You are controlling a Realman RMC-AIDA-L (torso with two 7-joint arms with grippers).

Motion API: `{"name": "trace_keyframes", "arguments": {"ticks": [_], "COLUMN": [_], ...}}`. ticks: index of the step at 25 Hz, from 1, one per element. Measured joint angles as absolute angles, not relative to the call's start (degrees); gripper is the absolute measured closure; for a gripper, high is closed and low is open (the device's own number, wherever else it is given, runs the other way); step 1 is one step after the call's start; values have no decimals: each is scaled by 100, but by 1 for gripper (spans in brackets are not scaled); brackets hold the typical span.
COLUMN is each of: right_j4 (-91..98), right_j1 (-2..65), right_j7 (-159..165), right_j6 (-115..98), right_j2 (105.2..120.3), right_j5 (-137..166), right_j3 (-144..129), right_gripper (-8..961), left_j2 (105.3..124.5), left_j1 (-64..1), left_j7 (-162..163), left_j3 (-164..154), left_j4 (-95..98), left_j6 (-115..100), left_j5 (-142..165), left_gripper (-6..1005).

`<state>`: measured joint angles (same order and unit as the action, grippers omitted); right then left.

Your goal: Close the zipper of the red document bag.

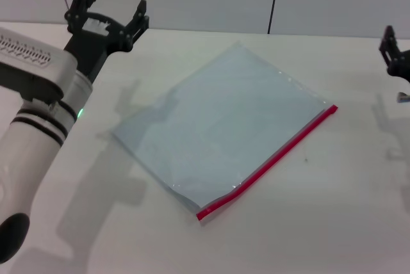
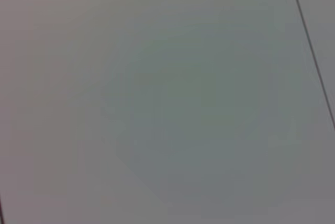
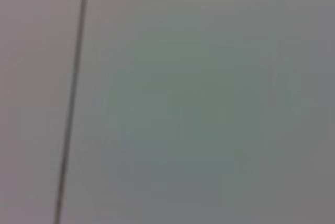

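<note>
1. Zipper (image 1: 269, 162) first — a thin red strip along one long edge of the bag (image 1: 221, 120), the edge facing the robot's right and toward the robot.
2. That bag lies flat on the table (image 1: 333, 223), near the middle, turned so its corners point away and toward the robot.
3. Long axis of the zipper: a diagonal, from the near end by the bag's closest corner up to the far end at the right-hand corner.
4. Whether the slider sits at either end is too small to tell; the near end looks slightly lifted.
5. Left gripper (image 1: 109, 11) hovers at the far left of the table, fingers spread wide, holding nothing. The bag lies to its right and nearer the robot, well apart.
6. Right gripper (image 1: 392, 47) shows only partly at the right edge — I cannot tell how its fingers stand.
7. My judgement: the right arm is nearer the zipper's far end, the left nearer the bag's plain side, so one could pin while the other pulls along the diagonal.
8. Both wrist views show only blank surface.
</note>
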<state>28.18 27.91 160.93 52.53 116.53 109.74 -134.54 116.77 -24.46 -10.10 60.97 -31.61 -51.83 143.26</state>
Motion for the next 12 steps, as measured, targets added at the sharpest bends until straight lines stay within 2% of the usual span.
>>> {"name": "trace_keyframes", "arguments": {"ticks": [12], "right_j4": [2547], "right_j1": [2874], "right_j7": [16126], "right_j6": [5217], "right_j2": [11653], "right_j5": [10709], "right_j3": [-13462], "right_gripper": [246], "left_j2": [11681], "left_j1": [-2509], "left_j7": [-976], "left_j3": [6046], "left_j4": [-2919], "left_j6": [-5303], "left_j5": [14147], "left_gripper": [110]}}
